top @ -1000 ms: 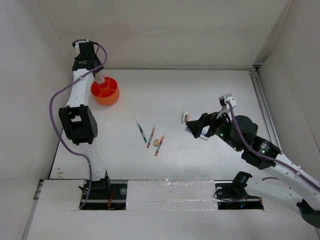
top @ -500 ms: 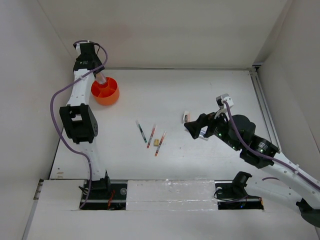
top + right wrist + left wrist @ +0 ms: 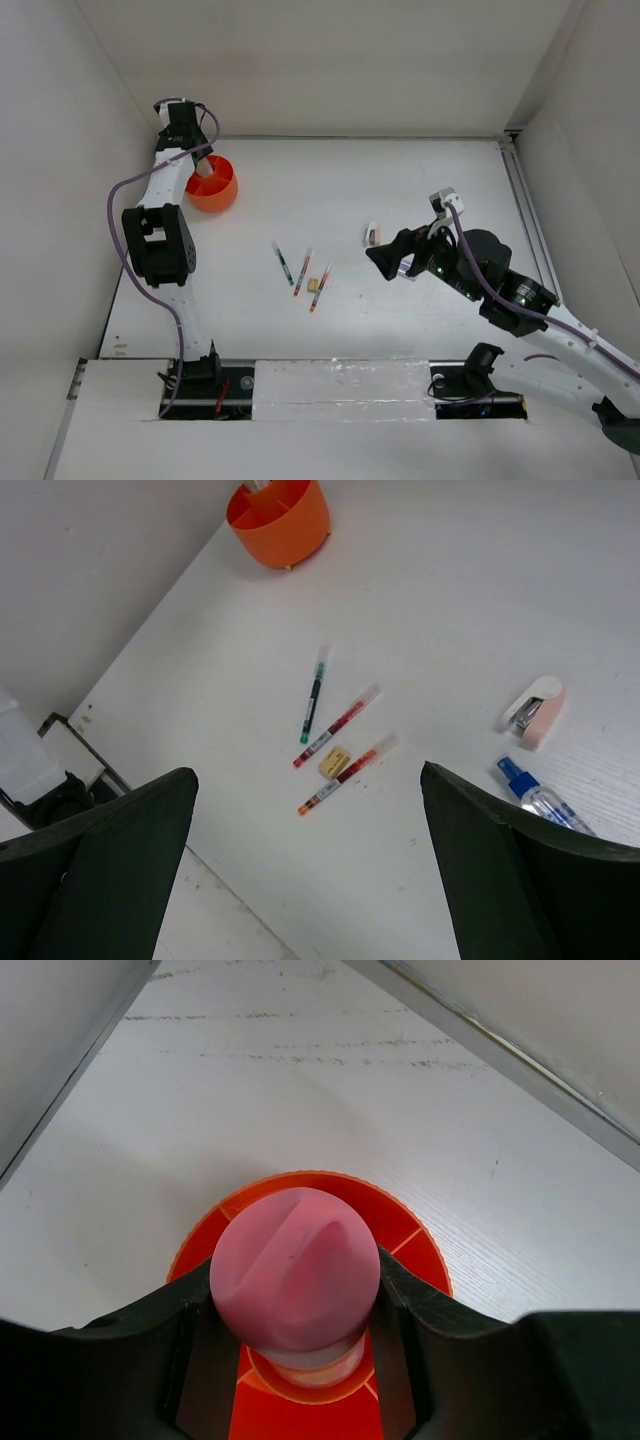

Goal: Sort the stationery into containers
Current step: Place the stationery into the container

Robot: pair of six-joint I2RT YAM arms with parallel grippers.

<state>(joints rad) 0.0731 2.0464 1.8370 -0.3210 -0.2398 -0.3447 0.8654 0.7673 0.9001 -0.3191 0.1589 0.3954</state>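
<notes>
Tub [image 3: 415, 1235] first: the orange divided one sits way off in the far-left corner of the table [image 3: 400, 170], close to the left wall and the far wall, so there's little room around it. Left gripper [image 3: 198, 160] is right over it, pinching the pink-capped tube [image 3: 295, 1265] upright above the spot where the dividers meet. Can't tell if the tube's bottom touches the tub.

A wide stretch of plain tabletop lies between the tub and the pens. Mid-table, a dark green pen [image 3: 313, 695] and two red pens [image 3: 337, 725] [image 3: 345, 775] lie apart from each other, with the tiny tan cube [image 3: 334, 761] tucked between the reds.

Further right, the small white-and-tan piece [image 3: 532, 712] lies just beside the clear blue-capped tube [image 3: 535, 790]. Right gripper [image 3: 388, 260] hovers near those two, fingers spread wide, holding nothing.
</notes>
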